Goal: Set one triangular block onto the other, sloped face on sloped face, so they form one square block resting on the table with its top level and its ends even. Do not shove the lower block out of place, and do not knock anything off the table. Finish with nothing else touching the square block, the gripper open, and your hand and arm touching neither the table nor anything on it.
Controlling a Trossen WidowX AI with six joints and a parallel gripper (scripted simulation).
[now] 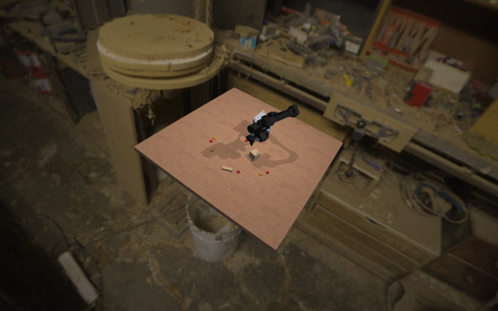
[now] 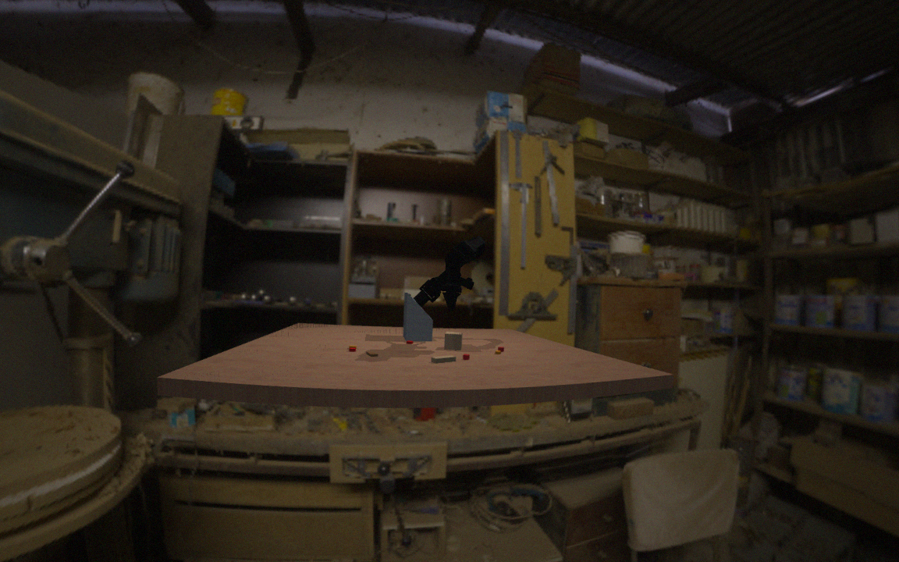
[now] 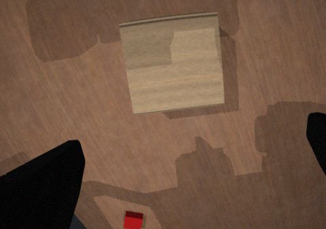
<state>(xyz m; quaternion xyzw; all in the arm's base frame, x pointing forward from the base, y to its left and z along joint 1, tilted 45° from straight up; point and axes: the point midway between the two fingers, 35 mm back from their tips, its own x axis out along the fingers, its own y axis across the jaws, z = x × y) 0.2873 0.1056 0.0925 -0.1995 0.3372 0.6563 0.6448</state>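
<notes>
The two pale wooden triangular blocks lie together as one square block [image 1: 254, 155] [image 2: 453, 341] [image 3: 173, 69] on the table [image 1: 274, 220] [image 2: 403, 381]. Its top looks level and its side ends look about even in the wrist view. A thin dark seam runs along its far top edge there, with a narrow pale strip beyond it. The sloped faces between the blocks are hidden. My gripper [image 1: 251, 144] [image 2: 451, 307] [image 3: 197, 139] is open and empty. It is above the table and higher than the square block, with the fingertips wide apart and not touching it.
A pale wooden strip [image 1: 226, 169] [image 2: 442, 359] lies near a red cube [image 1: 237, 171] [image 2: 466, 357]. Another red cube [image 1: 246, 140] [image 3: 133, 220] lies on the arm's side of the block. More small red and orange pieces lie around. A grey wedge-shaped mount [image 2: 417, 325] stands behind.
</notes>
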